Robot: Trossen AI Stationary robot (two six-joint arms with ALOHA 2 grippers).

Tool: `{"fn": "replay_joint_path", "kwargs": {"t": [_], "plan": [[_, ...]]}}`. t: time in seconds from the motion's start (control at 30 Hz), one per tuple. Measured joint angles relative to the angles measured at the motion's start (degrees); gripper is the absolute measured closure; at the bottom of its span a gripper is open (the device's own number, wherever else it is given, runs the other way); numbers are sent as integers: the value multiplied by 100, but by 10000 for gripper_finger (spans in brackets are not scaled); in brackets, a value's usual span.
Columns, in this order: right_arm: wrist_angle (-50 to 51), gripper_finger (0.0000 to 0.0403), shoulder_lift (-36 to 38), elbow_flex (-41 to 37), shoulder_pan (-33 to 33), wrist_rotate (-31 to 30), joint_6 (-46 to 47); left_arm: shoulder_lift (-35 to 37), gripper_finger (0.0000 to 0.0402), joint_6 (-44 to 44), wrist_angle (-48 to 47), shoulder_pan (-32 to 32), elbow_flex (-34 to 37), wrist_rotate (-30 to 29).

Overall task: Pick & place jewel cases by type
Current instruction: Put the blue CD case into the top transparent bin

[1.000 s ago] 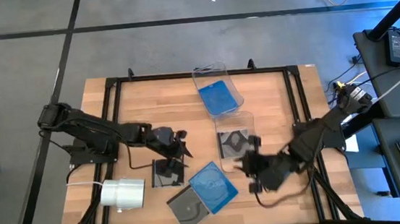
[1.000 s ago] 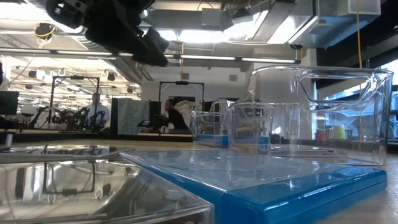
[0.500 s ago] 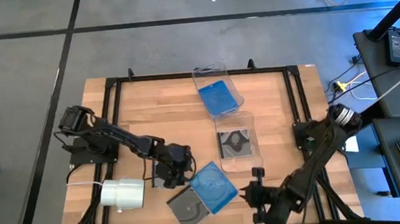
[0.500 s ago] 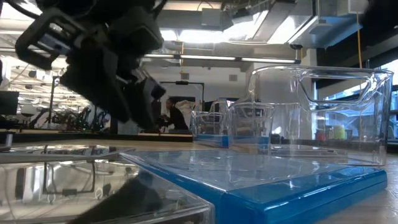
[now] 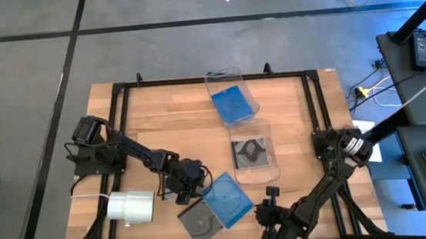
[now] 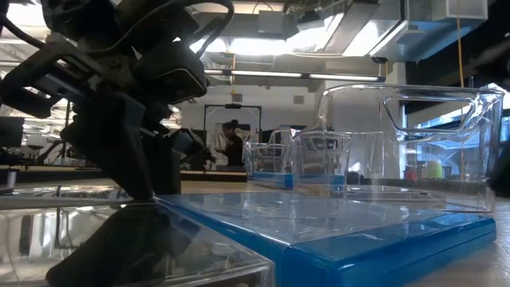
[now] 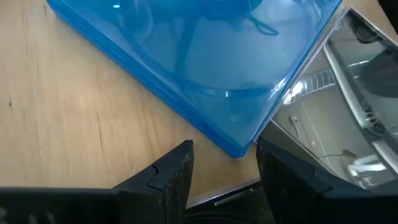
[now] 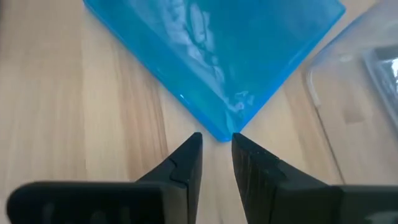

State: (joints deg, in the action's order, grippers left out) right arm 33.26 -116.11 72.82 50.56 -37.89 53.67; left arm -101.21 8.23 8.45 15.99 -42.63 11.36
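A translucent blue jewel case lies flat near the table's near edge, its edge overlapping a grey case with a disc. My left gripper is low at the blue case's left corner. It is open, and in the left wrist view its fingers stand on either side of that corner. My right gripper sits at the case's right corner, slightly open. A dark case lies under the left gripper, mostly hidden. My left gripper has the blue case's corner between its open fingers, low over the table; I cannot tell whether it touches the case. My right gripper angles down at the opposite corner, which sits at the narrow gap between the fingertips; I cannot tell whether they touch.
Two clear bins stand toward the far right: one holds a blue case, the other a dark case with a disc. A white roll lies at the near left. In the low view the left gripper reaches down to the table.
My left gripper has moved toward the near edge, coming down over the dark case to the blue case's left corner. My right gripper has drawn back toward the near edge, away from the bin, and turned toward the blue case's right corner.
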Motion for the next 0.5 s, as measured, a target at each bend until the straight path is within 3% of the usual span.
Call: {"fn": "replay_joint_path", "kwargs": {"t": [0.37, 0.5], "plan": [[-125, 310, -340, 7, -4, -61, 186, -13, 247, 0, -22, 11, 2, -256], [-104, 291, -342, 7, -41, -52, 424, -15, 255, -6, 0, 40, 4, -304]]}}
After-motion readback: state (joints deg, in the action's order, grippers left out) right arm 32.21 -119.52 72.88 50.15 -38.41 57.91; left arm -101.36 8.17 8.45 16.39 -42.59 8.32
